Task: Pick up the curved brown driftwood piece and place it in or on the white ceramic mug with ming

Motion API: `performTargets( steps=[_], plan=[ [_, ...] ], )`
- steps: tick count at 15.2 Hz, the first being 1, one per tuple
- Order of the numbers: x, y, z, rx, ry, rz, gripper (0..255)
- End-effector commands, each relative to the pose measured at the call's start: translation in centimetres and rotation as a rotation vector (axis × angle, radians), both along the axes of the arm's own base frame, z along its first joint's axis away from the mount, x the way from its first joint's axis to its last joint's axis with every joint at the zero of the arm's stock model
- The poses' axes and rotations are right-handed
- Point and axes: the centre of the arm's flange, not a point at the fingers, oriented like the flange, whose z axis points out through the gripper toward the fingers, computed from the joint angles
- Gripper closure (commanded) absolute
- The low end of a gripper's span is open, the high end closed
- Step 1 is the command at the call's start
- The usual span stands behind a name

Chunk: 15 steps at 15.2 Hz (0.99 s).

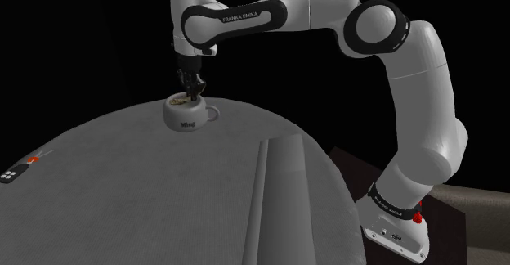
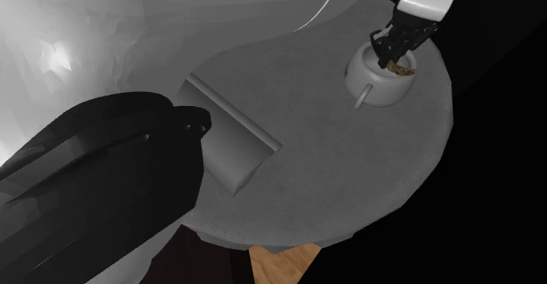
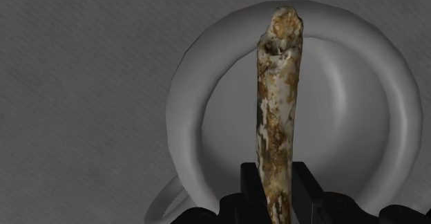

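Here we see the hand (image 3: 278, 180) squeezing the brown stick (image 3: 278, 98), which lies across the mouth of the white mug (image 3: 183, 112) on the grey surface (image 3: 83, 84).

On my monitor: driftwood (image 3: 278, 112), mottled off-white and rust-brown, ochre flecks densest towards its tip. Mug (image 3: 185, 112), plain pale grey; I read small dark lettering (image 1: 190, 125) on its wall. Table (image 3: 83, 84), mid-grey with a fine ribbed weave. Gripper (image 3: 276, 178), solid black. Arm (image 1: 425, 67), white with dark joints.
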Motion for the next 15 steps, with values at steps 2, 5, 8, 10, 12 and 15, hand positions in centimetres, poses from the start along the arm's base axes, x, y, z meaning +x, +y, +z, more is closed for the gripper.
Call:
performTargets(
  steps=[2, 5, 8, 10, 12, 15],
  plan=[
    [0.0, 0.0, -0.1, 0.000, 0.000, 0.000, 255],
    [0.0, 0.0, -0.1, 0.000, 0.000, 0.000, 255],
    [0.0, 0.0, -0.1, 0.000, 0.000, 0.000, 0],
    [0.0, 0.0, -0.1, 0.000, 0.000, 0.000, 0],
    [-0.1, -0.1, 1.2, 0.000, 0.000, 0.000, 0],
    [-0.3, -0.2, 4.9, 0.000, 0.000, 0.000, 0]
  ],
)
